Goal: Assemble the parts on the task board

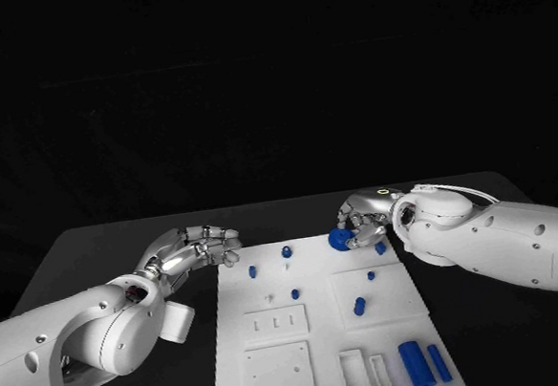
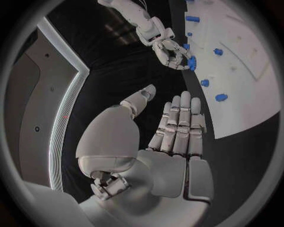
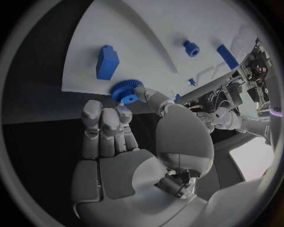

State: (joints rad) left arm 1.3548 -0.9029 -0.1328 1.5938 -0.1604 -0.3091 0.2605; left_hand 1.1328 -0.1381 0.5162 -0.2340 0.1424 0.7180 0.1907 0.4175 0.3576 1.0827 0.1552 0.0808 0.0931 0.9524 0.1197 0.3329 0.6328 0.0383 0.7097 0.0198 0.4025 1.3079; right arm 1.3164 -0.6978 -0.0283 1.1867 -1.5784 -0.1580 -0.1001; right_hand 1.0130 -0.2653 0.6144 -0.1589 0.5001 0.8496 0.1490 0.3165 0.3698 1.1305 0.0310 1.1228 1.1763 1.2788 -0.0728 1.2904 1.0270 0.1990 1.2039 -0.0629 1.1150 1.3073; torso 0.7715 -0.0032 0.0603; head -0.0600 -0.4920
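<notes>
Head view is showing me my right hand (image 1: pixel 364 225) pinching a blue gear (image 1: pixel 341 238) at the task board's (image 1: pixel 279 347) far right edge. I'm keeping my left hand (image 1: pixel 197 247) spread and holding nothing beside the far left edge. Several blue parts are standing in the board, while two blue bars (image 1: pixel 424 364) are lying loose near its right edge, so I judge plenty remains. Bare desk (image 1: pixel 93 256) flanks both long edges.

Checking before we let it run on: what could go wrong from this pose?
1. The right hand pinches the blue gear only at its rim with fingertips, so it could slip or tilt.
2. The gear sits at the white board's far edge, so a drop may roll onto the black table.
3. Nearby blue pegs could get knocked.
</notes>
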